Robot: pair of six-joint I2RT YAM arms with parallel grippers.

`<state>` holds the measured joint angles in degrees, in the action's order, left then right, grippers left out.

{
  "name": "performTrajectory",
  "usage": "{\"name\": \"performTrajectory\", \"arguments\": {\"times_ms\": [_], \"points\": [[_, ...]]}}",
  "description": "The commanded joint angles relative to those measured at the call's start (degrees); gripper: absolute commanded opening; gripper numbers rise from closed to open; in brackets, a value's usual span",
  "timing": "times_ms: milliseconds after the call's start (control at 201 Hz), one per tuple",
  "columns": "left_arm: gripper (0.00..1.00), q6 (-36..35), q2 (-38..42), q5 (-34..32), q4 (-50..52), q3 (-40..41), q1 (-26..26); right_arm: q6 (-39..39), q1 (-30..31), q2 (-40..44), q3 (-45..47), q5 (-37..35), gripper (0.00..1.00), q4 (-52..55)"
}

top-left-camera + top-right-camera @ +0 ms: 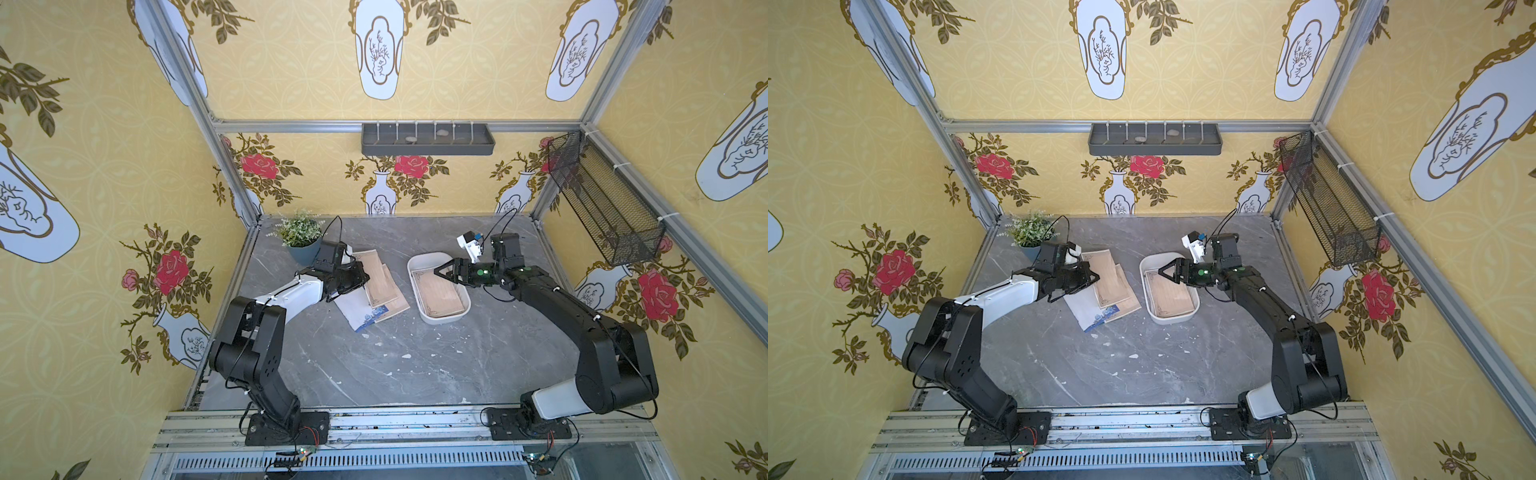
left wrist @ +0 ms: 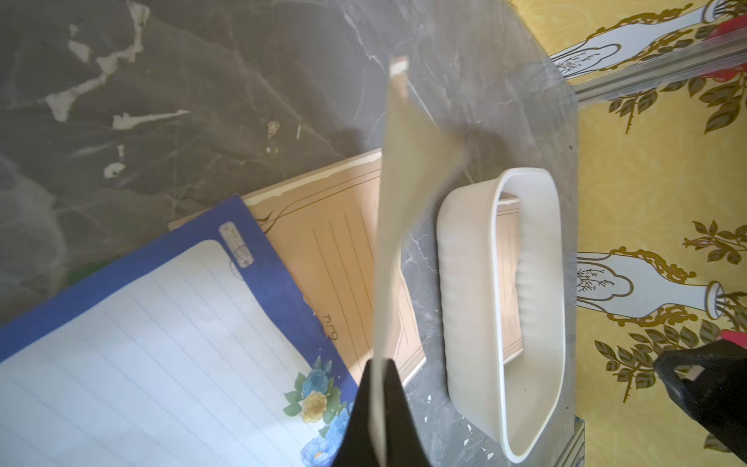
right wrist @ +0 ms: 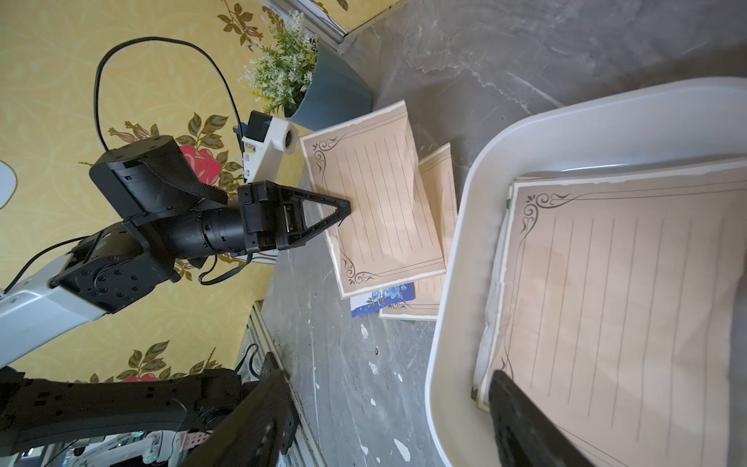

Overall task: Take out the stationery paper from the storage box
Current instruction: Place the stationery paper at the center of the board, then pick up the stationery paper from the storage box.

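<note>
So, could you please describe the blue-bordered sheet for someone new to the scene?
On the grey marble table, a loose pile of paper lies beside the white storage box. The blue-bordered sheet pokes out at the pile's near edge: white with blue flowers, while its neighbours are tan.

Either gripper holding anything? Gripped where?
Left gripper pinches one tan sheet midway along a long edge. Right gripper is open over the box, holding nothing.

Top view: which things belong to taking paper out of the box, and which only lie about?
Job: storage box, tan sheets inside, sheet pile beside it, left gripper pinching its top sheet, right gripper.
Idle: potted plant, grey wall tray, wire-mesh basket.
</note>
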<state>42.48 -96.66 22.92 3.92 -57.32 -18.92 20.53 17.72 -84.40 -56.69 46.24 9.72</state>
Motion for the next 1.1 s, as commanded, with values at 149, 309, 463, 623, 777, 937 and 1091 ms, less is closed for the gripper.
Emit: {"name": "performTrajectory", "arguments": {"times_ms": [149, 309, 463, 623, 777, 937, 1091], "points": [[0.23, -0.4, -1.1, -2.4, 1.0, 1.2, -0.4, -2.1, 0.8, -3.9, -2.6, -7.0, 0.76, 4.2], [0.55, -1.4, 1.2, -6.5, 4.6, 2.5, -0.7, -3.6, 3.8, -7.1, -6.2, -16.9, 0.74, 9.3], [0.65, -3.0, 5.5, -14.3, 11.1, 2.7, -1.7, -3.4, 6.1, -9.8, -9.1, -26.4, 0.75, 12.3], [0.72, -4.6, 10.8, -22.1, 18.5, 2.3, -2.4, -3.1, 9.0, -15.2, -13.8, -38.3, 0.75, 17.6], [0.76, -5.5, 17.7, -27.4, 23.6, 3.3, -2.8, -1.1, 10.3, -21.9, -18.9, -46.7, 0.76, 22.8], [0.81, -5.6, 24.7, -28.7, 24.8, 5.7, -2.7, 1.3, 11.0, -26.2, -21.3, -50.9, 0.76, 23.9], [0.81, -5.5, 27.8, -29.0, 25.7, 6.2, -2.8, 2.1, 11.6, -28.7, -23.0, -53.6, 0.78, 23.9]]}}
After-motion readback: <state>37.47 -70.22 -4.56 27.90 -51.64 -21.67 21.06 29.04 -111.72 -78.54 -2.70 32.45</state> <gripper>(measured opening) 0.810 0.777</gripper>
